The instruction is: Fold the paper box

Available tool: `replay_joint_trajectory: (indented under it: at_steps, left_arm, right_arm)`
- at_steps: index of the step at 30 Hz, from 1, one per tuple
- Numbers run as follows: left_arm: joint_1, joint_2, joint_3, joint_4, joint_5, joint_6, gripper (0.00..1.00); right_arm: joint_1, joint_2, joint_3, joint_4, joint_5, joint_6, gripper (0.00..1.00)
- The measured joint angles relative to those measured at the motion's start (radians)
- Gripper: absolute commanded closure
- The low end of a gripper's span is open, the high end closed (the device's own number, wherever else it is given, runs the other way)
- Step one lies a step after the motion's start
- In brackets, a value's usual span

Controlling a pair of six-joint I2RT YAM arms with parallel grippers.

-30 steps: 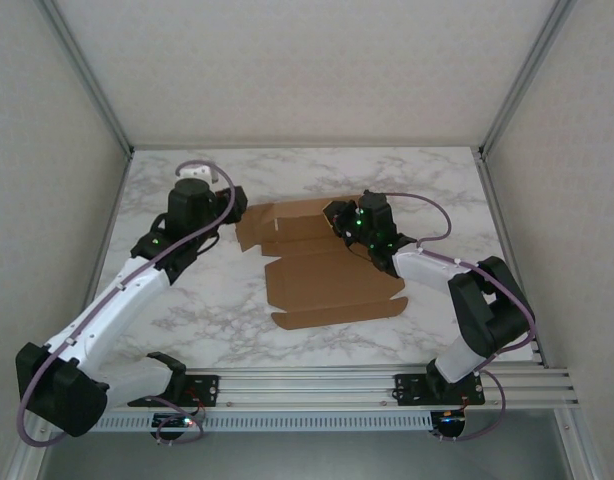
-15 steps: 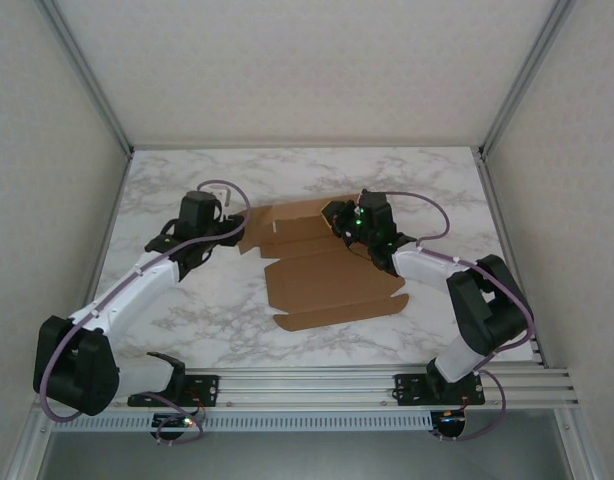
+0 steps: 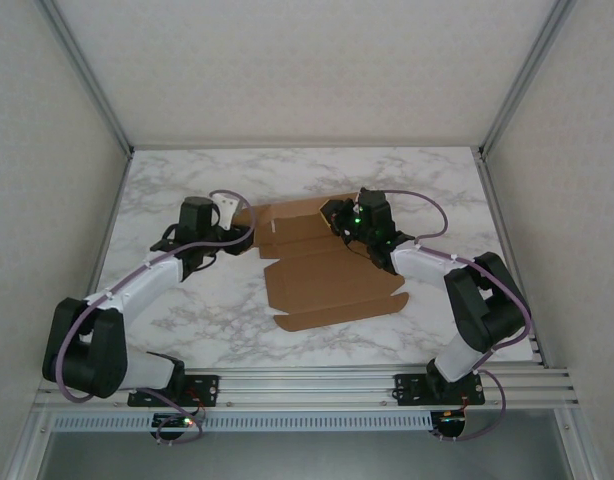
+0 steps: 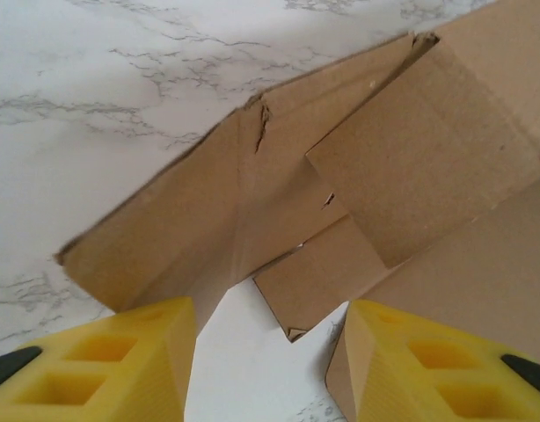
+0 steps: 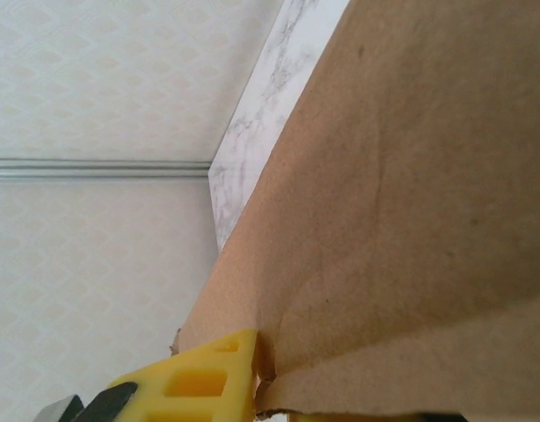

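Top external view: the box (image 3: 332,285) lies between the grippers. The right gripper (image 3: 342,222) pinches its raised far flap; the left gripper (image 3: 242,235) has fingers (image 4: 112,369) spread at its left flap's edge.

There is one paper box (image 3: 327,270), a single brown cardboard sheet, on one marble surface (image 3: 187,300). Two robot arms (image 3: 137,285) stand at the near edge, one toward each near corner. There are two pincers, the left pincer (image 3: 234,232) and the right pincer (image 3: 339,220). The left wrist view shows two yellow fingertips (image 4: 103,369), and the right wrist view shows one yellow fingertip (image 5: 208,382).
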Motion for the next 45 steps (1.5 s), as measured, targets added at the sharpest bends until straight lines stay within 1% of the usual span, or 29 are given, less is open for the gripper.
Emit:
replay_joint_trajectory:
  at_steps: [3,6,8,11,16,21,23,25,26,28,29,31,32,35,38,42,45]
  left_arm:
    - [0.005,0.001,-0.014,0.037,-0.011,0.018,0.58]
    - [0.006,0.001,-0.017,0.066,-0.047,0.038,0.71]
    - [0.006,0.002,-0.018,0.083,-0.072,0.038,0.83]
    - [0.006,0.003,-0.028,0.116,-0.093,0.031,0.92]
    - [0.006,0.0,-0.063,0.168,-0.111,-0.015,0.99]
    - [-0.003,-0.019,-0.083,0.201,-0.114,-0.071,1.0]
    - [-0.017,-0.027,-0.09,0.213,-0.114,-0.086,0.96]
    - [-0.035,-0.035,-0.092,0.212,-0.115,-0.09,0.85]
    - [-0.041,-0.039,-0.092,0.208,-0.123,-0.091,0.78]
    - [-0.043,-0.064,-0.094,0.194,-0.143,-0.08,0.59]
    - [-0.04,-0.08,-0.097,0.19,-0.15,-0.076,0.52]
    - [-0.032,-0.121,-0.099,0.183,-0.174,-0.067,0.29]
    - [-0.029,-0.138,-0.099,0.182,-0.186,-0.062,0.24]
    - [-0.014,-0.184,-0.099,0.182,-0.219,-0.044,0.23]
    - [0.019,-0.188,-0.099,0.181,-0.222,-0.02,0.24]
    - [0.047,-0.146,-0.122,0.189,-0.193,0.022,0.26]
    - [0.052,-0.106,-0.143,0.192,-0.146,0.046,0.27]
  right_arm:
    - [0.0,0.0,0.003,-0.001,-0.008,0.0,0.86]
    - [0.0,0.0,0.003,-0.002,-0.011,0.0,0.86]
    - [0.0,0.0,0.004,-0.003,-0.012,0.0,0.86]
    - [0.0,0.0,0.005,-0.006,-0.013,0.0,0.86]
    - [0.001,0.0,0.005,-0.009,-0.012,0.0,0.86]
    - [0.007,0.0,0.012,-0.02,-0.011,0.0,0.86]
    - [0.011,0.0,0.013,-0.022,-0.011,0.0,0.85]
    - [0.014,0.0,0.016,-0.029,-0.011,-0.001,0.85]
    - [0.016,0.0,0.017,-0.032,-0.011,-0.002,0.85]
    - [0.016,0.0,0.018,-0.039,-0.011,-0.009,0.85]
    - [0.016,0.0,0.018,-0.043,-0.011,-0.016,0.85]
    - [0.016,0.0,0.018,-0.046,-0.01,-0.023,0.85]
    - [0.016,0.0,0.018,-0.047,-0.011,-0.024,0.85]
    - [0.016,-0.002,0.019,-0.054,-0.011,-0.027,0.85]
    - [0.016,-0.004,0.019,-0.061,-0.011,-0.031,0.85]
    - [0.016,-0.004,0.019,-0.061,-0.011,-0.033,0.85]
    - [0.016,-0.004,0.019,-0.062,-0.012,-0.034,0.85]
